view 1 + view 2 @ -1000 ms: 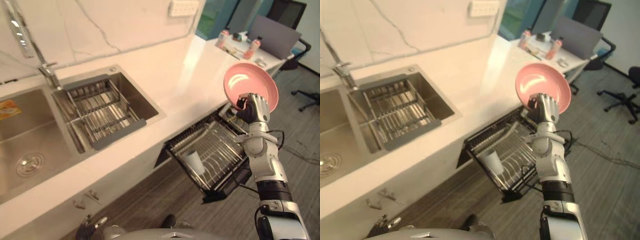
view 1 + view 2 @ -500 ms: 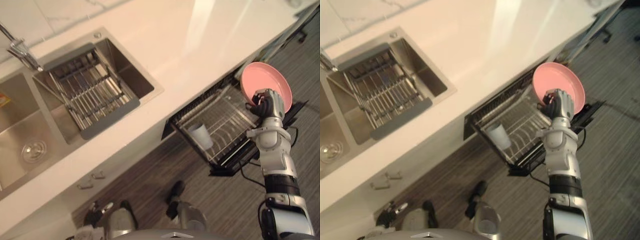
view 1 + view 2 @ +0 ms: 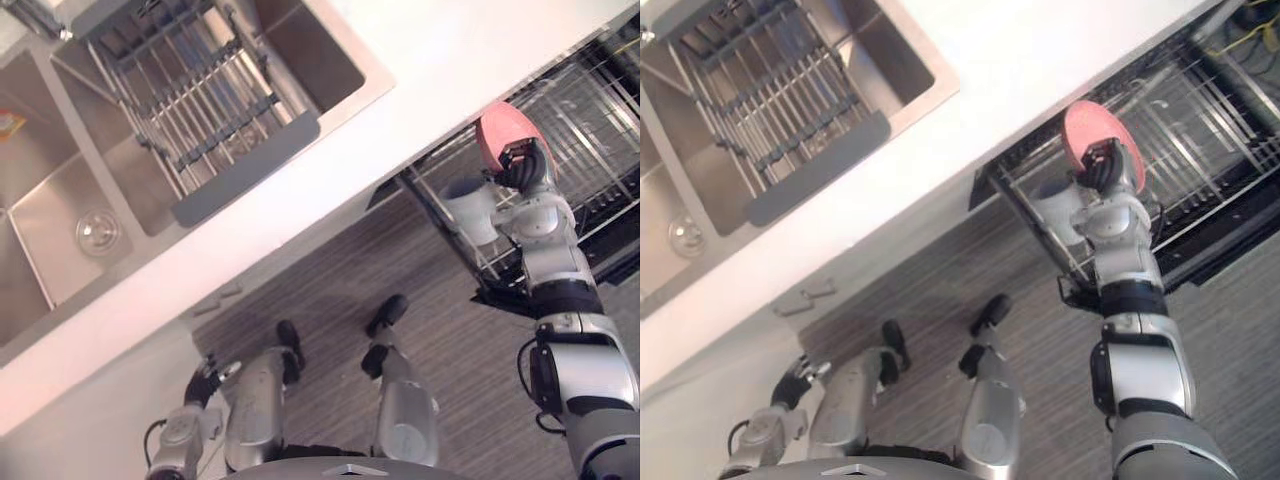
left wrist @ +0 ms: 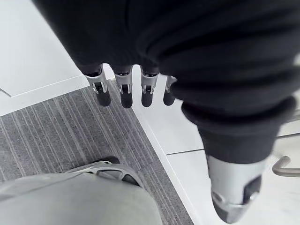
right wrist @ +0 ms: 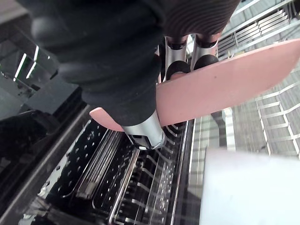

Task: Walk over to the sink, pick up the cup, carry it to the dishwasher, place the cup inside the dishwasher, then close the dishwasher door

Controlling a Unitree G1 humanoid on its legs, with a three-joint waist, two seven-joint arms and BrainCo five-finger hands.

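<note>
Above the dishwasher rack [image 3: 596, 112], the right hand [image 3: 521, 166] pinches a pink plate [image 3: 498, 131] beside a white cup [image 3: 468, 208]; placing seems underway, and next it likely needs lowering edgewise into a slot.

white counter [image 3: 335, 188] over grey striped carpet floor [image 3: 330, 295]

You'll see a plain pink plate [image 3: 503, 135] in the right hand [image 3: 525, 168], which is silver and dark-tipped under a dark ribbed cover. The cup [image 3: 468, 208] next to it is plain white. The dishwasher rack [image 3: 600, 110] is silver wire. The desk [image 3: 420, 90] is white, the sink [image 3: 60, 210] is bare steel, and its drainer [image 3: 245, 165] has a grey frame. The floor [image 3: 330, 290] is grey with fine darker stripes.
</note>
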